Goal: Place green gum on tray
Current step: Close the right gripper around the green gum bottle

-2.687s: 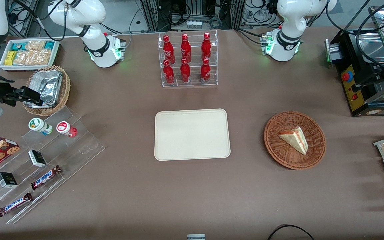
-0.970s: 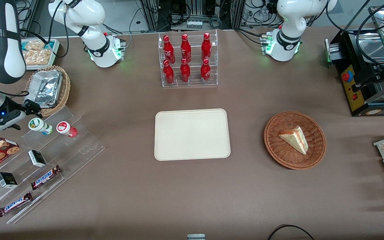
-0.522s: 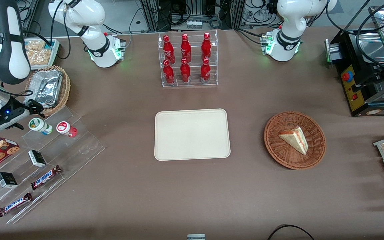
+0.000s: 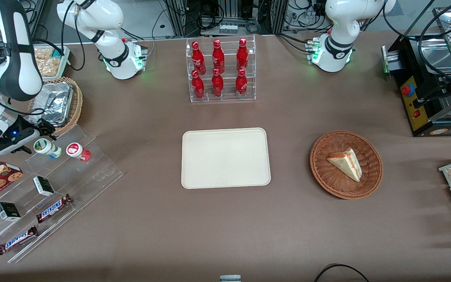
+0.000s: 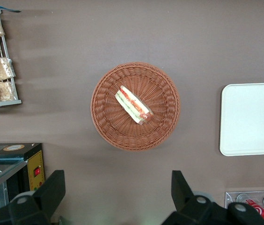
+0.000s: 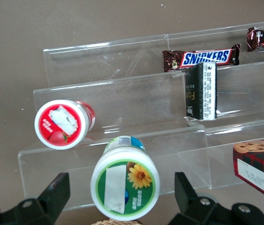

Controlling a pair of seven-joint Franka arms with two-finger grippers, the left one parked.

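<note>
The green gum (image 4: 47, 147) stood on the top step of a clear plastic stand (image 4: 92, 172) at the working arm's end of the counter (image 4: 170, 227), just beside a red-lidded bottle (image 4: 77, 151), and nothing had been carried yet. The claw (image 4: 33, 138) hung above the gum with its fingers (image 6: 52, 194) spread apart, not yet around the green lid (image 6: 125, 190), gripping nothing. By my reading the approach was nearly finished; closing on the bottle, lifting it and taking it to the tray (image 4: 225, 158) were all left. The tray lay bare in the middle of the counter, well apart from the stand, with open counter between them. Room was tightest at the pickup: the red-lidded bottle sat near one finger, a wicker basket holding a foil dish (image 4: 55, 103) stood close by, and the stand's step edges lay just below.
</note>
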